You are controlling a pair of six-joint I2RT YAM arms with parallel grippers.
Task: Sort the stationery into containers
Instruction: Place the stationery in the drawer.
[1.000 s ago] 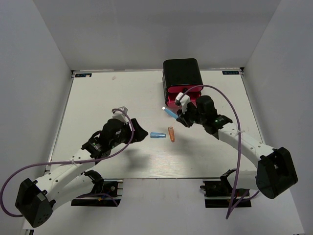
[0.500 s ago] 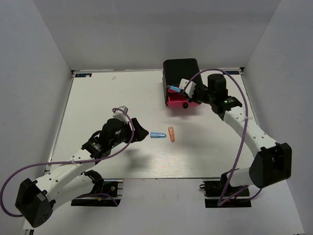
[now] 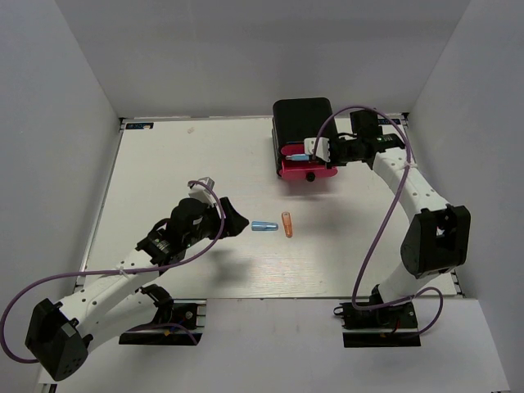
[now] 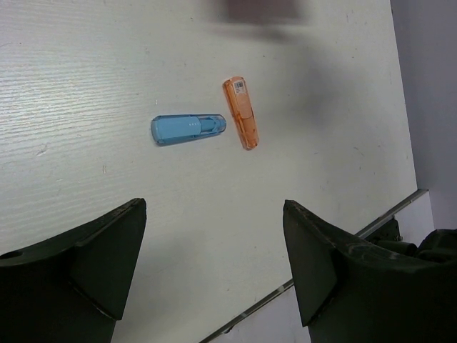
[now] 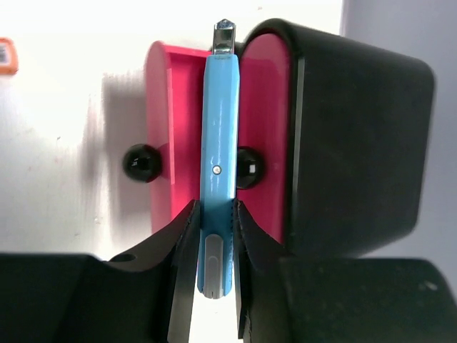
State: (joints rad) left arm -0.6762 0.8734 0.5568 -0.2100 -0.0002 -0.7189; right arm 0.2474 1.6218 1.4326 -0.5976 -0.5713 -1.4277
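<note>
My right gripper (image 3: 321, 151) is shut on the blue pen (image 5: 218, 143) and holds it over the pulled-out pink drawer (image 3: 304, 169) of the black cabinet (image 3: 304, 121). In the right wrist view the pen lies across the open drawer (image 5: 158, 128), between two black knobs (image 5: 142, 163). A short light-blue cylinder (image 3: 264, 226) and an orange one (image 3: 286, 223) lie side by side mid-table; both show in the left wrist view, the blue one (image 4: 187, 129) and the orange one (image 4: 241, 112). My left gripper (image 3: 233, 219) is open and empty, just left of them. The thin sticks are out of view.
The white table (image 3: 164, 180) ends in a front edge near the arm bases. The cabinet stands at the table's back, right of centre. Grey walls close in left, right and behind.
My right gripper has carried the blue pen up from in front of the cabinet to above the open pink drawer. The left arm has not moved.
</note>
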